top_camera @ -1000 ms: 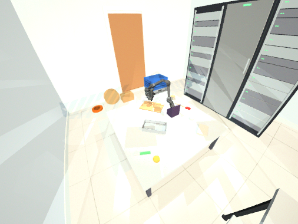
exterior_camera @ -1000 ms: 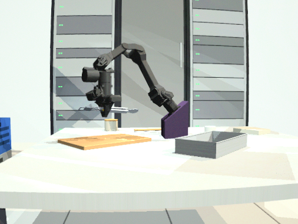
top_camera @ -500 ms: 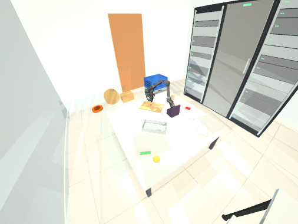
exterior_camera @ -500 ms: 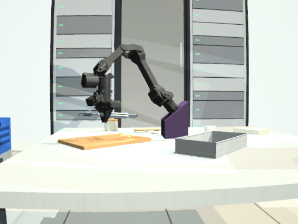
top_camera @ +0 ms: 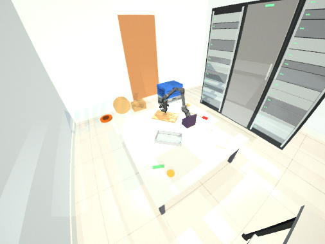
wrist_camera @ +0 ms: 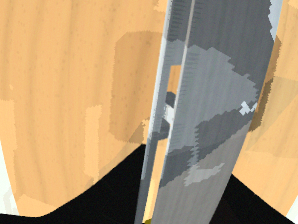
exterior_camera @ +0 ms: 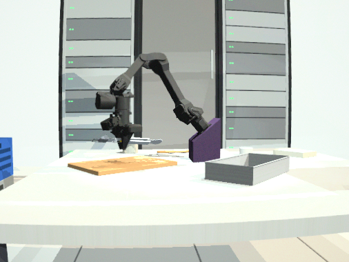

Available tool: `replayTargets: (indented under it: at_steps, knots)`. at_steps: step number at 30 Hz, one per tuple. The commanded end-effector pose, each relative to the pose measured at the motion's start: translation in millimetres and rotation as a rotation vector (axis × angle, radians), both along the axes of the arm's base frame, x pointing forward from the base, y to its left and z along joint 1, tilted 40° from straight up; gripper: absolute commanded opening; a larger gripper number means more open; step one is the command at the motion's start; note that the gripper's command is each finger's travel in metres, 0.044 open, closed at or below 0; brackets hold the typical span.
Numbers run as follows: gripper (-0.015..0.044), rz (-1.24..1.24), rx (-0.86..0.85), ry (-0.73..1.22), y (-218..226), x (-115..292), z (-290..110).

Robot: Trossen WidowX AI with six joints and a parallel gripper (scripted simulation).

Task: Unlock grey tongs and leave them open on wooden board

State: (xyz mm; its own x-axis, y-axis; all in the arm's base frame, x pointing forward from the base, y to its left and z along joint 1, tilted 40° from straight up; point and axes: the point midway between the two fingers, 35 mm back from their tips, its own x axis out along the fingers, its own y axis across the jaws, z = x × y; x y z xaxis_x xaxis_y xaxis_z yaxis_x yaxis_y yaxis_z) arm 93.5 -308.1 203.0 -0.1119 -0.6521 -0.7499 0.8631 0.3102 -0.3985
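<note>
My gripper (top_camera: 165,111) (exterior_camera: 124,144) points down above the wooden board (top_camera: 170,119) (exterior_camera: 152,164) (wrist_camera: 60,75) and is shut on the grey tongs. The tongs (exterior_camera: 148,140) (wrist_camera: 220,115) lie roughly level across the fingers, a little above the board, reaching out to both sides in the exterior view. In the wrist view their two arms run close together with a narrow gap; the hinge and the lock cannot be made out. The roasting tin (top_camera: 167,143) (exterior_camera: 227,176) stands apart from the board, with nothing across it.
The purple arm mount (top_camera: 189,121) (exterior_camera: 207,145) stands between board and tin. A pale canister (exterior_camera: 133,149) is behind the gripper. A thin orange-handled item (exterior_camera: 172,152) lies behind the board. A green-handled item (top_camera: 158,167) and an orange ball (top_camera: 170,173) lie farther off.
</note>
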Motion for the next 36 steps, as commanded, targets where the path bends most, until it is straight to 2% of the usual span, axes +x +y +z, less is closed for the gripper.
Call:
replayTargets:
  at_steps: [1,13,35,36]
  knots:
    - [-0.015,0.007,0.002,0.003,-4.4,-0.3,-5.8]
    - [-0.015,0.007,0.001,0.004,-12.2,-3.5,-16.4]
    - [0.0427,0.0,0.001,0.003,-10.8,-4.2,-15.1]
    - [0.044,0.0,0.001,0.003,-10.8,-4.2,-15.1]
